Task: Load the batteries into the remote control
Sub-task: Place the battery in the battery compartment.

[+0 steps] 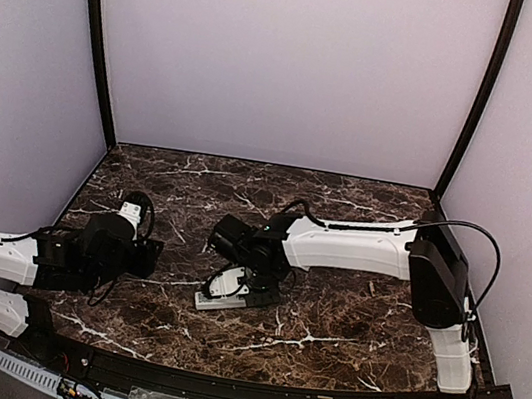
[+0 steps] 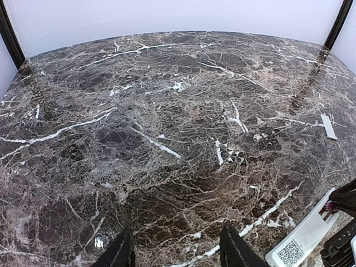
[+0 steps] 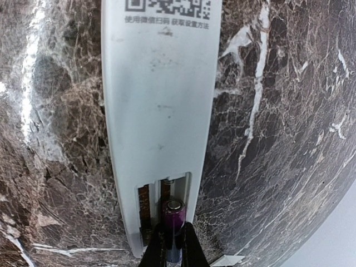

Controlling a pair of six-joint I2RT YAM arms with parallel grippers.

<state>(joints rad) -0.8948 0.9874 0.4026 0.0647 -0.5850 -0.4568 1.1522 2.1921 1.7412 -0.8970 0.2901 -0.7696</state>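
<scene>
**Insp:** Start at the near edge. L gripper (image 2: 178,251)?

**Asst:** Hovers low over the marble table (image 2: 167,100), near-left side. Fingers (image 2: 121,253) parted and released, just bare tabletop btwn them.

**Insp:** Remote control (image 1: 215,295): posn and heading?

**Asst:** Lies flat on the table, approx centre, just right of the L gripper and apart from it. Back face up, w/ a QR code and a printed line showing. In the top view the long axis runs diagonal, near-left to far-right. The QR end points near-left, toward the L arm. The battery bay (image 3: 144,214) end points far-right and sits under the R gripper (image 3: 174,250).

**Insp:** Bay contents?

**Asst:** Bay is open, w/ two slots side by side, both parallel to the long axis. In the R wrist view the right slot holds a purple battery (image 3: 174,219). Its metal cap faces the QR end and its body lines up w/ the remote's axis. The rear part reaches the remote's end edge. The left slot shows only a brown interior; contacts too small to tell.

**Insp:** R gripper state?

**Asst:** Clenched on the purple battery, one finger each side of its rear half.

**Insp:** Farther out?

**Asst:** Small white strip (image 2: 328,125), flat on the table beyond the remote and well apart from it, seen in the L wrist view. Cannot tell what it is. Pale plain walls behind.
</scene>
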